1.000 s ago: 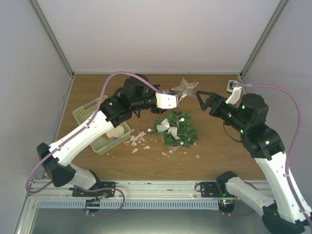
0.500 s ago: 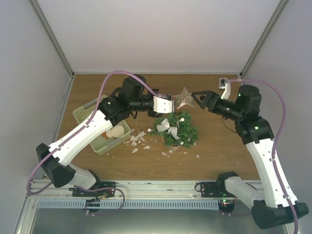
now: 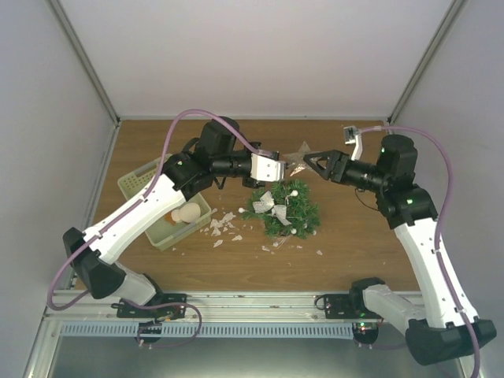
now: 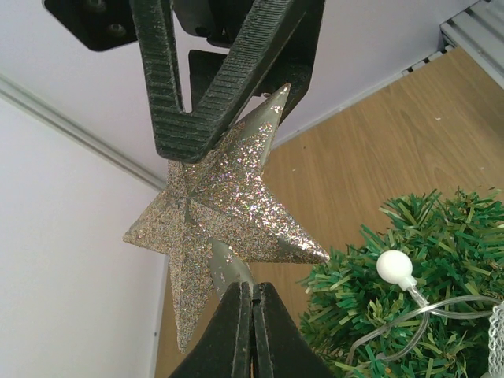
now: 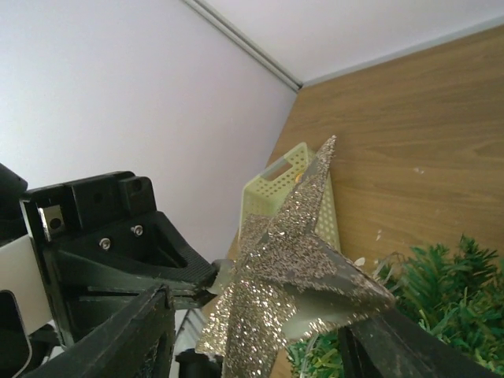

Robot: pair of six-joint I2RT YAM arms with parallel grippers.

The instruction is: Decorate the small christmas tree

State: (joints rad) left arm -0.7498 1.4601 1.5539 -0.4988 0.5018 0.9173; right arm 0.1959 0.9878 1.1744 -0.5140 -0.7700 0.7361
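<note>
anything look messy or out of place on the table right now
Yes: pale scraps lie scattered on the wooden table between the green tray and the small tree, with a few more on the tree's near side. They look like spilled or broken bits, not placed decorations.

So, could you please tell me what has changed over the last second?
The right claw swung left to the glitter star and now straddles it, jaws narrowing. The left claw barely moved and turned the star only slightly. It stays shut on the star; the small christmas tree and tray did not move.
</note>
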